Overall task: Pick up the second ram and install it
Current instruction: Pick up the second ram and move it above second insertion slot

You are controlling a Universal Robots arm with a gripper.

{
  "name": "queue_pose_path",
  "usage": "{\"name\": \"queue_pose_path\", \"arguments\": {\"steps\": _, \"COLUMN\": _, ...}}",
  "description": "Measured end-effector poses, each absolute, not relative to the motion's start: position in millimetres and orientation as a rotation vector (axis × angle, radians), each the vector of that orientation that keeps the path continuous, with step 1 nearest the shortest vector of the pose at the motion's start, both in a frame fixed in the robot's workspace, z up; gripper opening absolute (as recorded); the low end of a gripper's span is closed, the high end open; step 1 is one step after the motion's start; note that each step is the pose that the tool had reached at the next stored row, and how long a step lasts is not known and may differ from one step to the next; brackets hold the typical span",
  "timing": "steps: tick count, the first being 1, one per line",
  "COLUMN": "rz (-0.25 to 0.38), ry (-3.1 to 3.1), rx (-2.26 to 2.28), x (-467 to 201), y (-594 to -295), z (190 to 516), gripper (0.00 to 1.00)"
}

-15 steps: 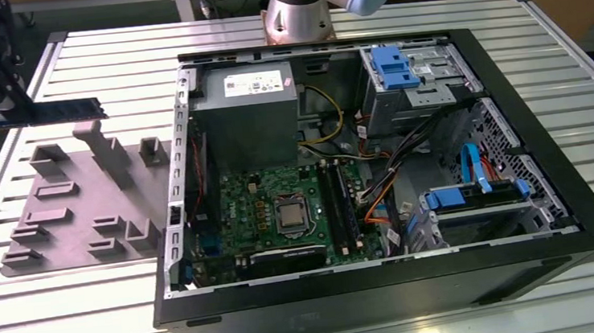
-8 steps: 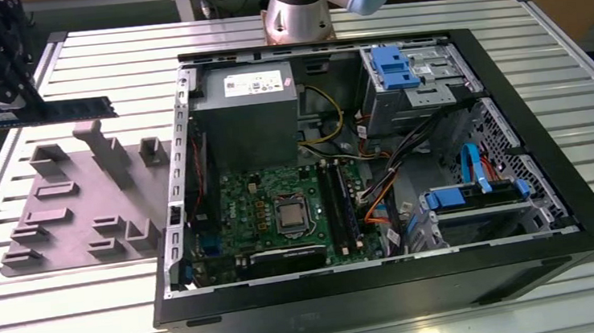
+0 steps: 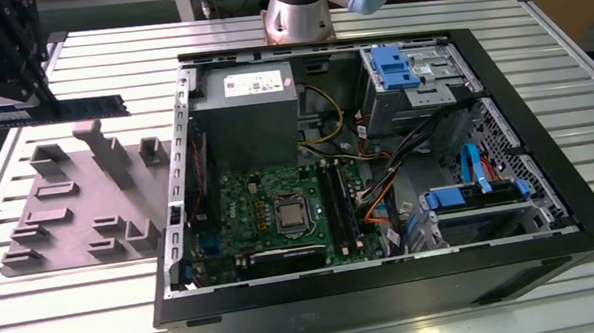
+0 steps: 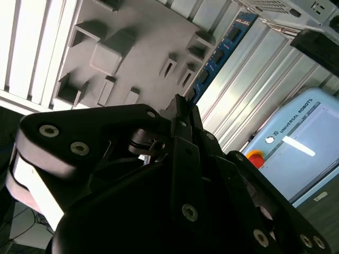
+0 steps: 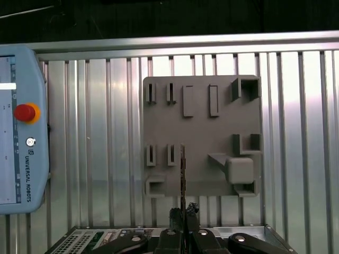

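The second ram (image 3: 56,112) hangs level in the air, clamped near its middle by the fingers of the tool (image 3: 20,103), above the grey fixture plate (image 3: 75,210) on the slatted metal surface (image 3: 62,316). In the first wrist view the second ram shows edge-on over the plate. To the exterior view's right, the open computer case (image 3: 394,291) lies on its side, its green motherboard (image 3: 258,206) exposed.

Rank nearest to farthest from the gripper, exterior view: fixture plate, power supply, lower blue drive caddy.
1. fixture plate, beneath the gripper, exterior view's left
2. power supply, inside the case, middle
3. lower blue drive caddy, exterior view's right
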State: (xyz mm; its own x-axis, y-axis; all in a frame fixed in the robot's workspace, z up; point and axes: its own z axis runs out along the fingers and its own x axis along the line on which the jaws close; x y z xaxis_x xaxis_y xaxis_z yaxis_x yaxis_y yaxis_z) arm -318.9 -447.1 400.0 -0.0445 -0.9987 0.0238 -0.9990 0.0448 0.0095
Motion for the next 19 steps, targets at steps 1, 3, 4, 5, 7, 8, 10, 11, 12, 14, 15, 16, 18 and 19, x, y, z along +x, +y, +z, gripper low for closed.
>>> {"name": "queue_pose_path", "arguments": {"steps": 1, "rz": 0.015, "ry": -2.253, "rx": 2.155, "x": -317, "y": -447, "z": 400, "gripper": 0.14}}
{"name": "queue_pose_path", "arguments": {"steps": 3, "rz": 0.015, "ry": -2.253, "rx": 2.155, "x": -315, "y": -447, "z": 400, "gripper": 0.14}}
{"name": "queue_pose_path", "arguments": {"steps": 4, "rz": 0.015, "ry": -2.253, "rx": 2.155, "x": -313, "y": -447, "z": 400, "gripper": 0.14}}
{"name": "queue_pose_path", "arguments": {"steps": 5, "rz": 0.015, "ry": -2.253, "rx": 2.155, "x": -312, "y": -447, "z": 400, "gripper": 0.14}}
{"name": "queue_pose_path", "arguments": {"steps": 7, "rz": 0.015, "ry": -2.253, "rx": 2.155, "x": -309, "y": -447, "z": 400, "gripper": 0.14}}
{"name": "queue_pose_path", "arguments": {"steps": 8, "rz": 0.015, "ry": -2.253, "rx": 2.155, "x": -307, "y": -447, "z": 400, "gripper": 0.14}}
{"name": "queue_pose_path", "arguments": {"steps": 10, "rz": 0.015, "ry": -2.253, "rx": 2.155, "x": -305, "y": -447, "z": 400, "gripper": 0.14}}
{"name": "queue_pose_path", "arguments": {"steps": 11, "rz": 0.015, "ry": -2.253, "rx": 2.155, "x": -304, "y": -447, "z": 400, "gripper": 0.14}}
{"name": "queue_pose_path", "arguments": {"steps": 12, "rz": 0.015, "ry": -2.253, "rx": 2.155, "x": -303, "y": -447, "z": 400, "gripper": 0.14}}
{"name": "queue_pose_path", "arguments": {"steps": 14, "rz": 0.015, "ry": -2.253, "rx": 2.155, "x": -302, "y": -447, "z": 400, "gripper": 0.14}}
{"name": "queue_pose_path", "arguments": {"steps": 15, "rz": 0.015, "ry": -2.253, "rx": 2.155, "x": -301, "y": -447, "z": 400, "gripper": 0.14}}
{"name": "queue_pose_path", "arguments": {"steps": 16, "rz": 0.015, "ry": -2.253, "rx": 2.155, "x": -300, "y": -447, "z": 400, "gripper": 0.14}}
{"name": "queue_pose_path", "arguments": {"steps": 18, "rz": 0.015, "ry": -2.253, "rx": 2.155, "x": -299, "y": -447, "z": 400, "gripper": 0.14}}
{"name": "queue_pose_path", "arguments": {"steps": 19, "rz": 0.015, "ry": -2.253, "rx": 2.155, "x": -298, "y": -447, "z": 400, "gripper": 0.14}}
